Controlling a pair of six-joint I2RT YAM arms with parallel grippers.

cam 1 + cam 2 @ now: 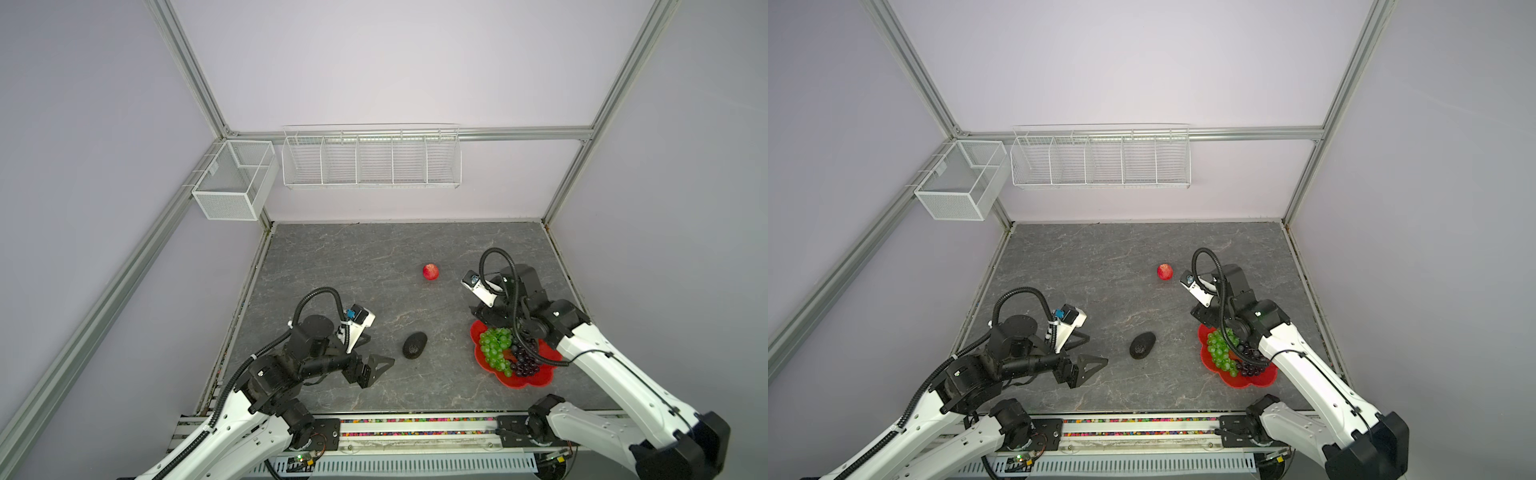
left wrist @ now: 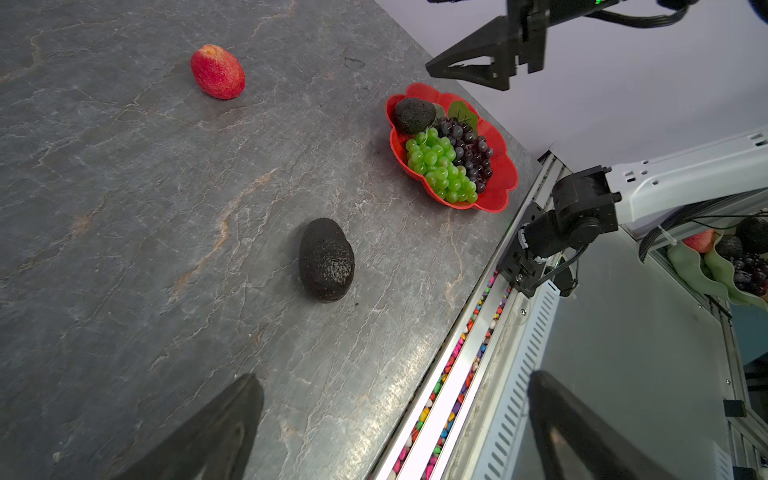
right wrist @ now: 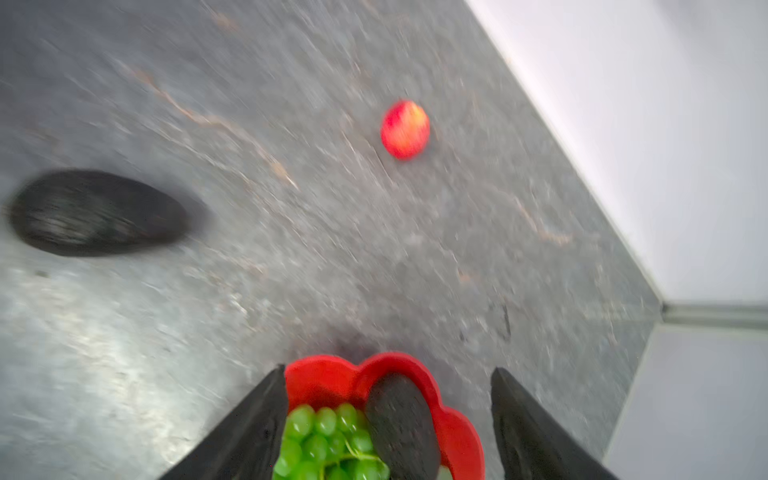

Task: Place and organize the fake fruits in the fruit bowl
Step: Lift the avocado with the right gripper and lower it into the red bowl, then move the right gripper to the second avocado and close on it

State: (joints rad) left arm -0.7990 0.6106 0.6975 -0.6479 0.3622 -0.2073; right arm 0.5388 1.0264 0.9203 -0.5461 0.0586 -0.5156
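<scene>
The red scalloped fruit bowl [image 1: 532, 380] [image 1: 1246, 380] [image 2: 505, 166] sits at the table's front right. It holds the green grape bunch [image 1: 494, 347] [image 2: 440, 166], the purple grape bunch [image 1: 525, 361] [image 2: 469, 145] and one black avocado [image 2: 413, 115] [image 3: 401, 419]. My right gripper [image 3: 388, 374] [image 1: 482, 320] hovers open over the bowl's far end, fingers apart from that avocado. A second avocado [image 1: 414, 344] [image 2: 326, 259] lies mid-table. The red apple [image 1: 431, 272] [image 3: 405, 129] rests farther back. My left gripper [image 1: 374, 353] [image 2: 395, 376] is open and empty, left of the loose avocado.
White wire baskets [image 1: 371, 158] and a mesh basket [image 1: 235, 178] hang on the back and left walls. A rail filled with coloured pebbles [image 1: 415, 420] runs along the table's front edge. Walls close the table's left, back and right sides.
</scene>
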